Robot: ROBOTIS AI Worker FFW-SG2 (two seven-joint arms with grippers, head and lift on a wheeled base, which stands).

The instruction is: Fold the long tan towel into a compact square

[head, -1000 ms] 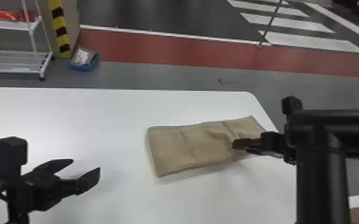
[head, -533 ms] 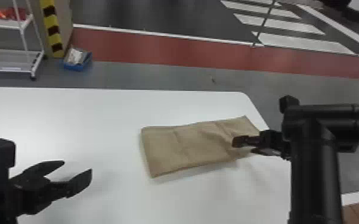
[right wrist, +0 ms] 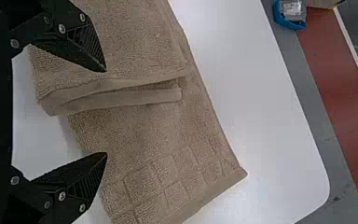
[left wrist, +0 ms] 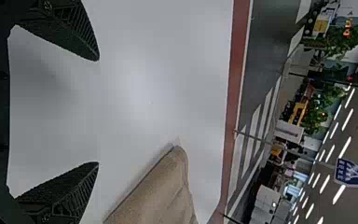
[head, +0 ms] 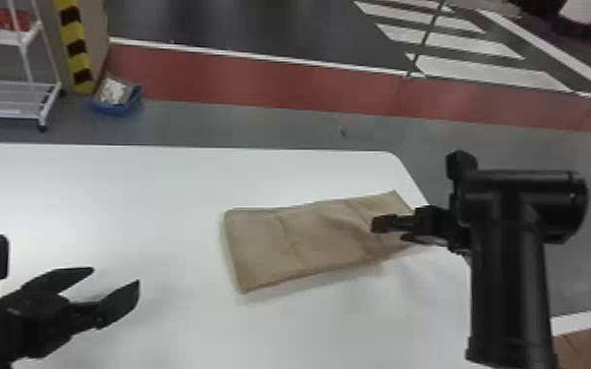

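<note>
White table [head: 113, 191], rounded far corner. Floor beyond it: blue bin [head: 121, 109] with something pale inside, near a yellow-and-black striped post [head: 77, 46]. White wire cart [head: 12, 98] left of the post, red items on its upper shelf. Red floor band [head: 270, 73] crosses behind, white painted stripes past it on the right. Farther off, by the left wrist view, green foliage [left wrist: 326, 105] and a blue sign [left wrist: 354, 173].

Tan towel [head: 260, 245] lies on the table toward its right side, one end close to the right edge. Partly folded: by the right wrist view, hemmed edges sit stacked across a lower layer, whose checked end sticks out flat.

In the way: right claw [head: 388, 231] and its arm come over the towel's right part, hiding some of it. Fingers wide apart, cloth beneath, none pinched. Contact with the cloth: cannot tell.

Left claw [head: 115, 276] well left of the towel, above the table. Fingers spread wide, grip empty.
</note>
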